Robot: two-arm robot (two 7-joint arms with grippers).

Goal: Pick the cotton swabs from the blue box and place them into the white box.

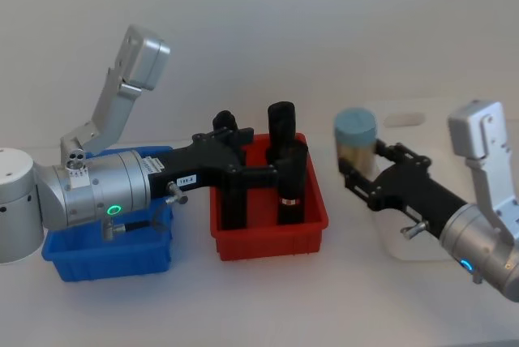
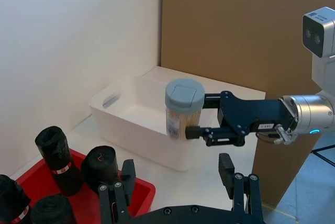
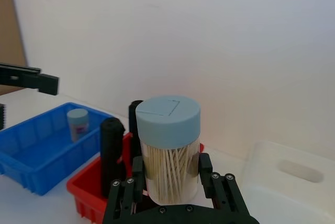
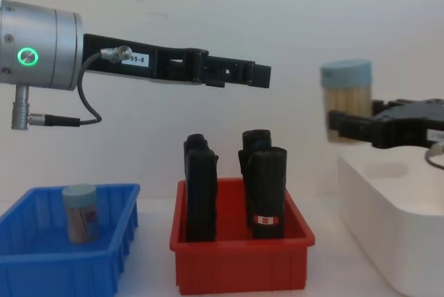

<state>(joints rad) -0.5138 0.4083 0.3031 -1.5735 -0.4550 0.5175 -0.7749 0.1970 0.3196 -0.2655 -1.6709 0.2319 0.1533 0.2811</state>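
So the right pincer is clamped on a tub of cotton swabs, fingers squeezing the clear wall just under the lid. The tub is upright in the air, about over the rim of the white box on the side nearest the red bin.

My guess is it's really light and stiff, but that smooth plastic looks slippery, so a firm mid-body grip beats pinching the lid, which could pop off.

A second tub stands in the blue box. I'd take that one by the wall too.

The left pincer hangs high above the red bin and its black rolls, fingers apart and holding nothing.
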